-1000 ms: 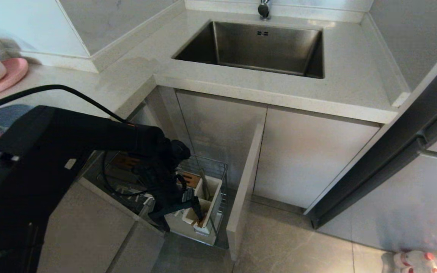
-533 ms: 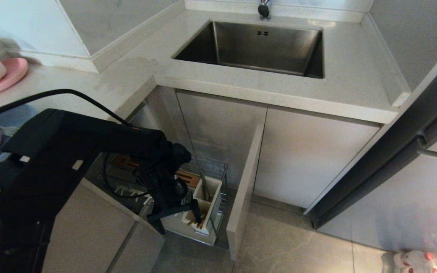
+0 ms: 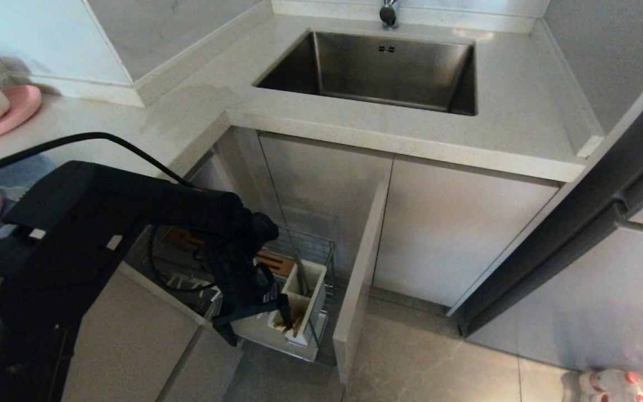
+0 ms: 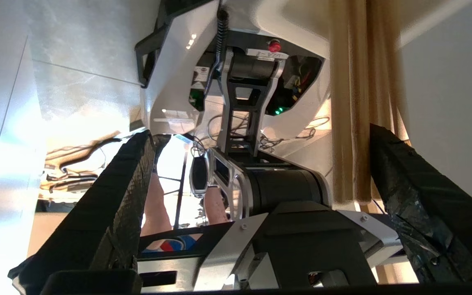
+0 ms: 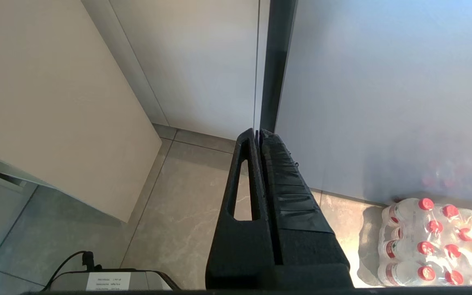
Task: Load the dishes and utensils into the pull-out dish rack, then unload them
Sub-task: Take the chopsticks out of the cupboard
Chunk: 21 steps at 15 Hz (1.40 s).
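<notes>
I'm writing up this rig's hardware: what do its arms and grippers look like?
The left arm is matte black and bulky, with a black cable looping along it. Both the left gripper and the right gripper have long, tapered black fingers with textured black tape.

Head view downward; right wrist view floorward, left toward the robot's own body.

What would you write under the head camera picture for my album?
Left gripper open over the white utensil box holding chopsticks, rack pulled out below the sink.
</notes>
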Motion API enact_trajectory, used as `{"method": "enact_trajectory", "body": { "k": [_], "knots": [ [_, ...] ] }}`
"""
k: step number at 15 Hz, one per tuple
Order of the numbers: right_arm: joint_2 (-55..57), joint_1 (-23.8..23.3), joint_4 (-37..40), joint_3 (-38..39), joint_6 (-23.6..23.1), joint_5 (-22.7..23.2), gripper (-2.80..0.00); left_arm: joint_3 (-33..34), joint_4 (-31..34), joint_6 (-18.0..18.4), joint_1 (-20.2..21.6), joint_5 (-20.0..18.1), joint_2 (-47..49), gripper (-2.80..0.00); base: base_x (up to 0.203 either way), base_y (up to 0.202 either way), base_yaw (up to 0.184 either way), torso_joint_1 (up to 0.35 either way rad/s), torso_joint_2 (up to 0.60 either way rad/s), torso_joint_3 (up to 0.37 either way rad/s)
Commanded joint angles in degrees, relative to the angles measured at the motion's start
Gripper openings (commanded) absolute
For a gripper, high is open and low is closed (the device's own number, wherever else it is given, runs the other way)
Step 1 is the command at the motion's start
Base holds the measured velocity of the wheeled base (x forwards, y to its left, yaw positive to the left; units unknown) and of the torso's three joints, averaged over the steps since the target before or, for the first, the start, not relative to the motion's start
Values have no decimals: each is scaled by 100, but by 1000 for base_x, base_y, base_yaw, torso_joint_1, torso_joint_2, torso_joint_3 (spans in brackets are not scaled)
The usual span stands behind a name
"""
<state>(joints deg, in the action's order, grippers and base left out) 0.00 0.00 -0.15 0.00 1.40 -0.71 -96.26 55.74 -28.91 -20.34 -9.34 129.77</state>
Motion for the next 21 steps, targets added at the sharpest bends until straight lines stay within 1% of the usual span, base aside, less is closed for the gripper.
{"method": "enact_trajectory", "body": {
  "k": [1,6,10,21],
  "knots": [
    [0,0,-3,0,0,0,-280,2,27,-18,43,9,-48,0,0,0,0,0,0,0],
    [0,0,-3,0,0,0,-280,72,121,7,126,-24,-198,0,0,0,0,0,0,0],
    [2,0,-3,0,0,0,-280,129,130,26,21,-235,-159,0,0,0,0,0,0,0],
    [9,0,-3,0,0,0,-280,65,113,68,3,-182,352,0,0,0,0,0,0,0]
  ]
}}
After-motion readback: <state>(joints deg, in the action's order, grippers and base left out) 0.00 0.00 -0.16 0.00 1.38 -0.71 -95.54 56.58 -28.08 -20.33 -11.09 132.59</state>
